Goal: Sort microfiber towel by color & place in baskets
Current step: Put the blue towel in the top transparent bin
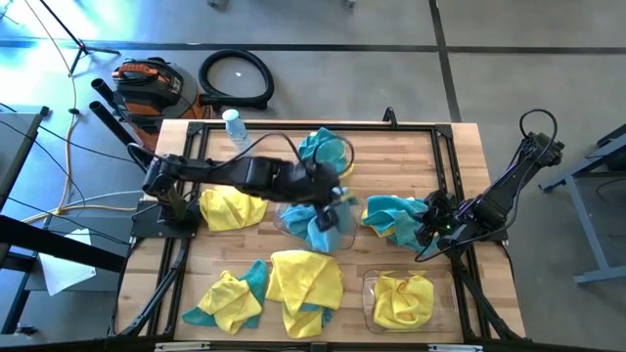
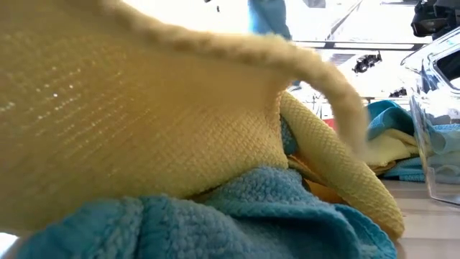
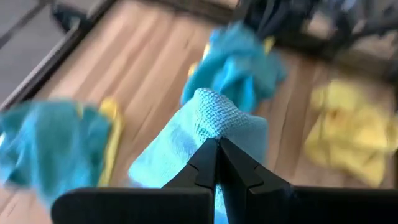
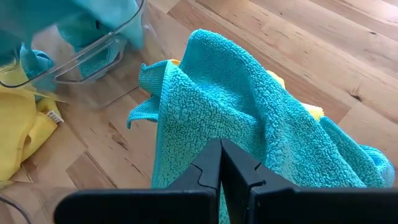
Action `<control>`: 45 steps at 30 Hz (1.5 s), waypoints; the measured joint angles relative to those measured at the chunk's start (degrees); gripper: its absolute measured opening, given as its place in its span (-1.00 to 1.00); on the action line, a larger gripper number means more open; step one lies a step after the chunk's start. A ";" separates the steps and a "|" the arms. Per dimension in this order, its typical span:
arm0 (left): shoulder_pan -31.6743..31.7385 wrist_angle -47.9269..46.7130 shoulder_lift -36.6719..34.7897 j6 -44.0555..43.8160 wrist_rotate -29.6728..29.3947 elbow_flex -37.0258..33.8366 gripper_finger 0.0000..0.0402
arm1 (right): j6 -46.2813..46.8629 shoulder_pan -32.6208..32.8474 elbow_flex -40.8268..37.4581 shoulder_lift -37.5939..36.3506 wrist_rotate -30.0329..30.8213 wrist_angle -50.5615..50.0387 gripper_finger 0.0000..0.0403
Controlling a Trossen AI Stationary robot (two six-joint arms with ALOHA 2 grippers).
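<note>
Towels lie all over my table: yellow ones near the front edge, one yellow cloth already in the front basket point(image 1: 399, 298), and teal ones toward the middle and right. My left gripper point(image 1: 337, 196) reaches across to the centre, its fingers pinched shut on a teal towel point(image 3: 214, 121), which bunches up just past the fingertips in the left wrist view. From above, that cloth hangs over the second basket point(image 1: 318, 220), a clear tub sitting mid-table; I think some teal is already inside it, but the arm covers much of the tub and I can't be sure. My right gripper point(image 1: 430, 227) sits at the right side of the table, fingers closed but empty above another teal towel point(image 4: 249, 118) that rises straight ahead of the tips, draped over a bit of yellow. The tub's clear wall shows just beyond that cloth in the right wrist view. So the relation that matters is this: the left arm's towel is directly above the clear tub, while the right arm's towel lies beside it, to the tub's right. I judge the left cloth needs only a release, and the right one a grasp and a short carry inward toward the centre.
</note>
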 joint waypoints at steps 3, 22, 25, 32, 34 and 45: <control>-0.95 -5.43 0.00 -2.74 -1.67 -1.62 -1.00 | 0.00 0.00 0.00 0.00 0.02 -0.03 -0.99; 2.49 14.47 10.16 -2.50 12.07 -13.05 -1.00 | 0.00 0.00 0.00 0.02 0.02 -0.12 -0.99; 3.45 16.92 12.54 -2.51 15.11 -13.02 -1.00 | 0.00 0.02 0.00 0.02 0.02 0.04 -0.99; 5.01 18.63 15.78 -3.98 15.56 -12.96 -0.96 | 0.00 0.00 0.00 0.04 0.02 0.08 -0.99; 5.29 18.10 16.48 -4.51 15.92 -13.01 -0.92 | 0.00 0.02 0.00 0.04 0.02 0.08 -0.99; 5.71 17.35 17.87 -4.53 17.65 -12.97 -0.54 | 0.00 0.00 0.00 0.04 0.02 -0.43 -0.99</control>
